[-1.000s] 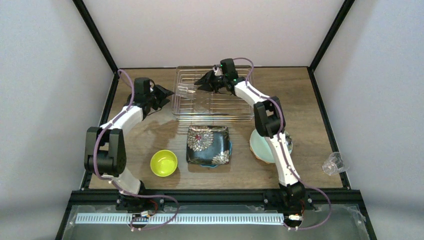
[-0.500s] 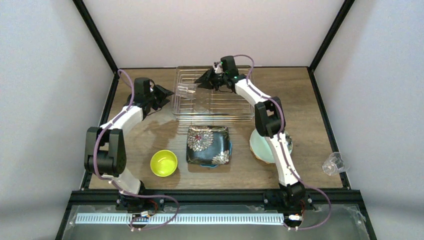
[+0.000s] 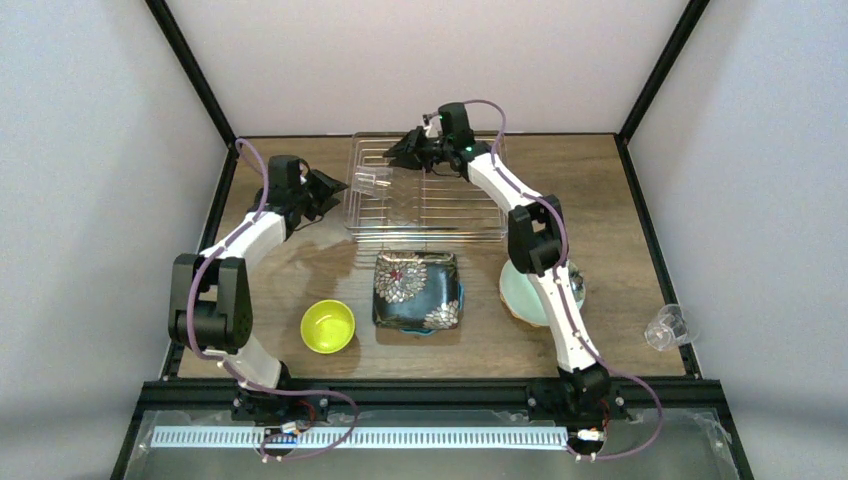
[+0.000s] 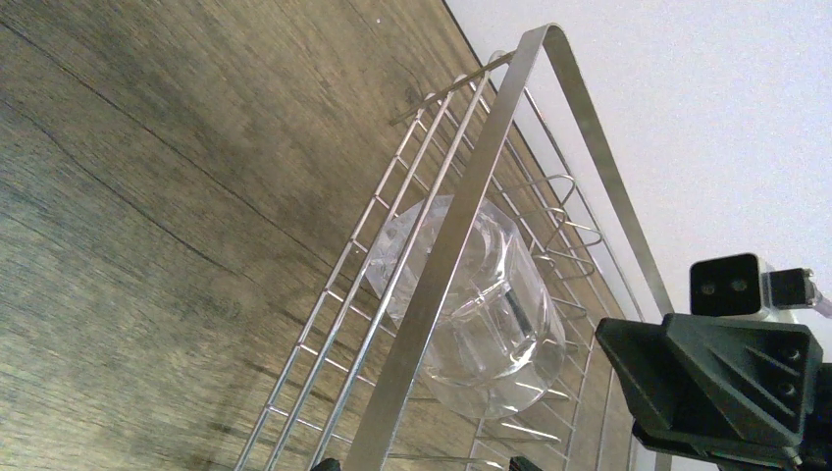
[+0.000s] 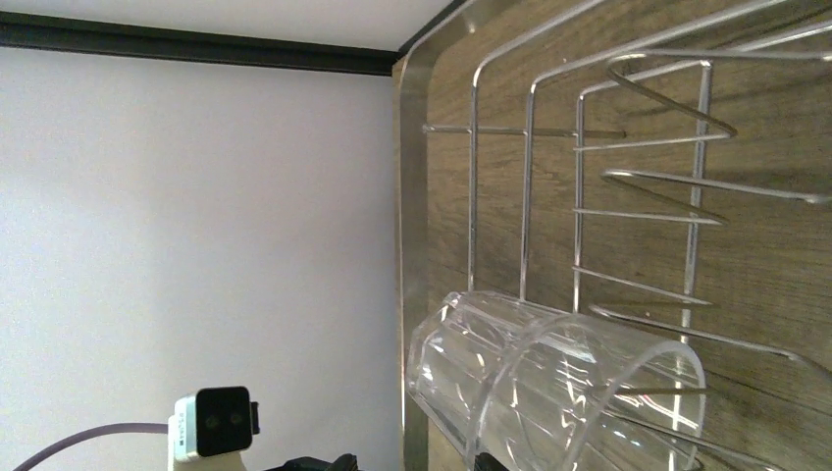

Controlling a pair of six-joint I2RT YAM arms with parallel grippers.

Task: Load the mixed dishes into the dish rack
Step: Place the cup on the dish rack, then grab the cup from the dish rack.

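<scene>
We see the dish rack at the far middle of the wooden table, its long side running left to right. One clear glass lies on its side in the far-left part of the rack, resting on the wires just inside the left rim. Its long axis runs roughly along the rack's length. In the right wrist view the open mouth of this glass faces that camera, so it points right, with the base toward the left rim.

The left gripper hovers just outside the rack's left edge, jaws spread wide and nothing between them. From its wrist camera we look through the rim at the glass lying behind it.

The right gripper hangs over the far side of the rack, near the glass but apart from it. Its jaws are parted and hold nothing.

Near the arms, the small yellow-green bowl sits mouth up, the black square floral plate lies flat beside it, and the round mint flower plate lies partly under the right arm. A second clear glass stands at the table's right edge
</scene>
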